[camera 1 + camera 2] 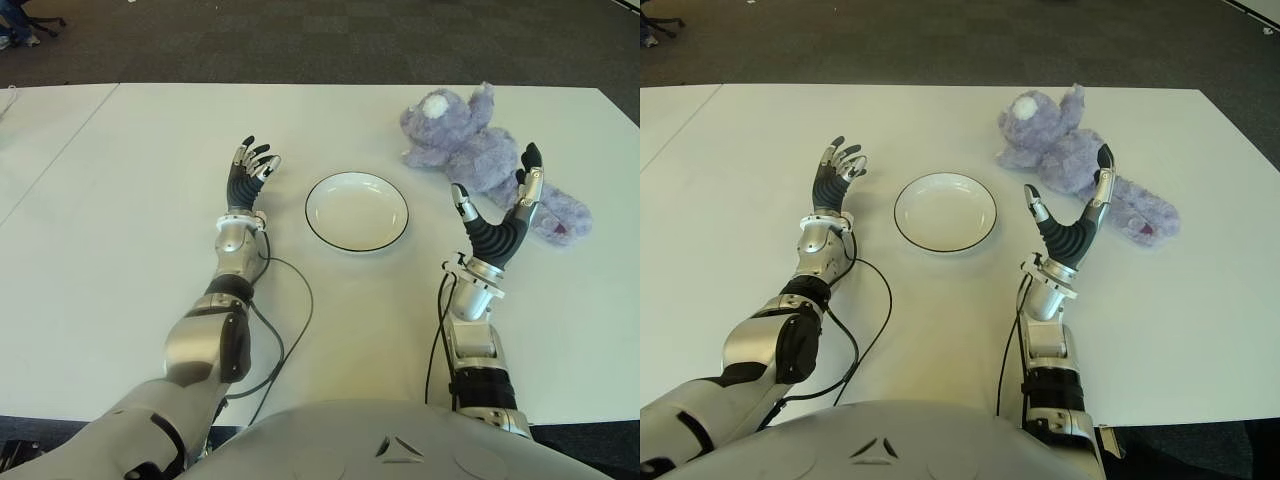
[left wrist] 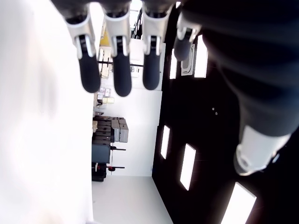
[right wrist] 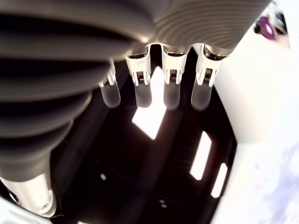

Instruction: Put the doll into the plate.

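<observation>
Right hand [image 1: 497,215], fingers spread wide and empty, stands just before the purple doll [image 1: 480,150] lying right of the plate [image 1: 357,211]; left hand [image 1: 247,175] open; a shallow pinch on plush could slip.

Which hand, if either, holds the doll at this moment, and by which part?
Neither. The right hand is open beside the doll, and the left hand is open left of the plate.
</observation>
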